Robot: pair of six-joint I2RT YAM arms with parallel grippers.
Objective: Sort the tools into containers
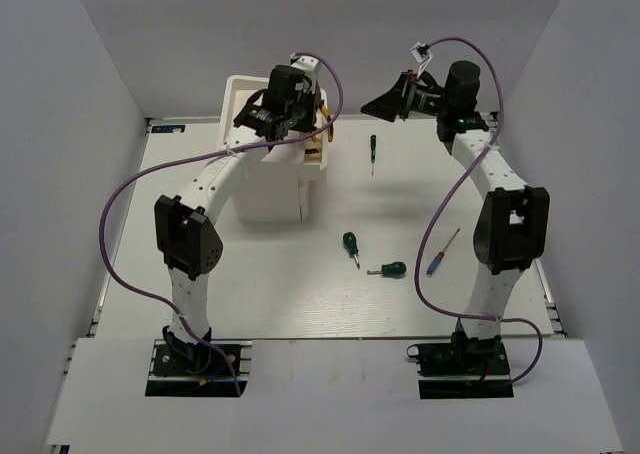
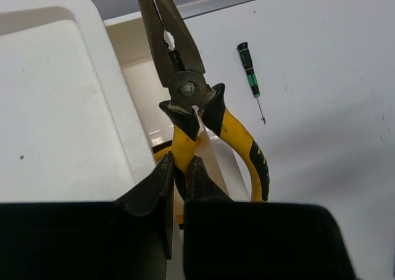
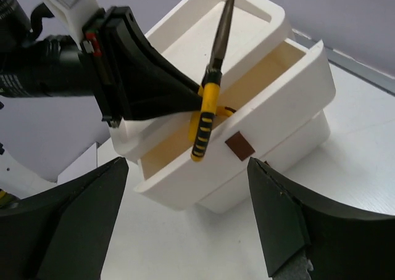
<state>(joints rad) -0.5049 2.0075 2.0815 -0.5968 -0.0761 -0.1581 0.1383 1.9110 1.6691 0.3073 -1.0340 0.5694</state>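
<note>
Left pincer [image 2: 180, 169] clamping tight on one yellow handle of the pliers [image 2: 185, 89], holding them over the pulled-out drawer [image 3: 290, 101] of the white cabinet [image 1: 265, 189], right pincer [image 3: 186, 163] gaping wide, gripping nothing.

My left gripper [image 1: 306, 124] hangs over the cabinet's [image 1: 270, 189] open top drawer [image 1: 315, 164], yellow pliers [image 1: 324, 121] showing at its tip; my right gripper [image 1: 388, 102] hovers just to its right. On the table [image 1: 250, 294] lie a slim screwdriver [image 1: 372, 152], two green screwdrivers [image 1: 351, 242] [image 1: 390, 269] near each other, and a purple screwdriver [image 1: 440, 254] farther right.
</note>
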